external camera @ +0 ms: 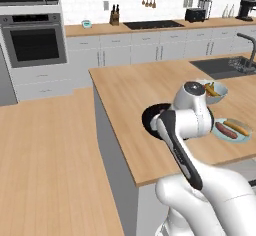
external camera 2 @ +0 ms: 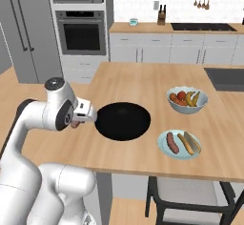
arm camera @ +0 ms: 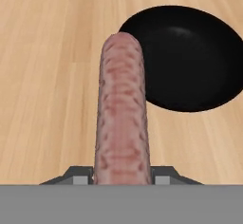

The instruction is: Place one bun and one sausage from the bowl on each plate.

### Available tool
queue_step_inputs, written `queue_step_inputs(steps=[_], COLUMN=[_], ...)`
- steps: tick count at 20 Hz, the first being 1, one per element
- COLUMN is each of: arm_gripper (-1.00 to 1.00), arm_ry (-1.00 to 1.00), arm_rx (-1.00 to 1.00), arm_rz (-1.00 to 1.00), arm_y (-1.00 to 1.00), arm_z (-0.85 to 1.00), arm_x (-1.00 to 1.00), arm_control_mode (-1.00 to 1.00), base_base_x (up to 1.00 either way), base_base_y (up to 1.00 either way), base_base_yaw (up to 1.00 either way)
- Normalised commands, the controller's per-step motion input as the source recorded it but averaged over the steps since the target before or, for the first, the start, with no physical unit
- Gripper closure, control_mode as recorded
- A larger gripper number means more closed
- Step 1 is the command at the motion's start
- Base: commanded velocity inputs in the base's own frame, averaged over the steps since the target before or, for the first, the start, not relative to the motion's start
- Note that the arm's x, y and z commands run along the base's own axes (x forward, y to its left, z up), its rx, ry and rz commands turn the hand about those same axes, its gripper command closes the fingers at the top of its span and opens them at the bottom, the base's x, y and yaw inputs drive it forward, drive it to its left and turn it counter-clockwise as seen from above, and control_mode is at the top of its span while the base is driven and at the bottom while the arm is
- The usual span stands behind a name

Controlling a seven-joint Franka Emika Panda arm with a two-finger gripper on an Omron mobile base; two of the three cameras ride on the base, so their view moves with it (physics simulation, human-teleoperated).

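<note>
My gripper (arm camera: 122, 178) is shut on a pink sausage (arm camera: 122, 109), which sticks out lengthwise between the fingers above the wooden counter. The bowl (arm camera: 190, 57), a wide black dish, lies just past the sausage's tip and to its right, and it looks empty. From the right base camera the gripper (external camera 2: 80, 118) hangs beside the bowl's (external camera 2: 123, 120) left edge, with a bit of sausage (external camera 2: 75, 123) showing under it. A pale blue plate (external camera 2: 179, 158) to the right of the bowl carries a sausage (external camera 2: 172, 143) and a bun (external camera 2: 189, 143). My arm hides part of the bowl (external camera: 149, 117) in the left base view.
A white bowl of fruit (external camera 2: 187, 99) stands behind the blue plate (external camera: 233, 140). The sink (external camera: 227, 66) is set into the island's far right. The island's front edge runs close under the bowl, and a dark chair (external camera 2: 190, 195) stands below it.
</note>
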Motion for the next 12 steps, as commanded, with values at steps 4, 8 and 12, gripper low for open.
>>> queue_step_inputs(steps=[4, 8, 12], arm_gripper=[1.0, 1.0, 1.0], arm_ry=[0.01, 0.0, 0.0], arm_rx=[0.0, 0.0, 0.0], arm_rz=[0.0, 0.0, 0.0], arm_y=[0.0, 0.01, 0.0], arm_z=[0.0, 0.0, 0.0], arm_x=[-0.01, -0.03, 0.0], arm_control_mode=[-1.0, 1.0, 1.0], base_base_x=[0.0, -0.54, -0.94], base_base_y=[0.0, 0.0, -0.29], base_base_yaw=[0.0, 0.0, 0.0])
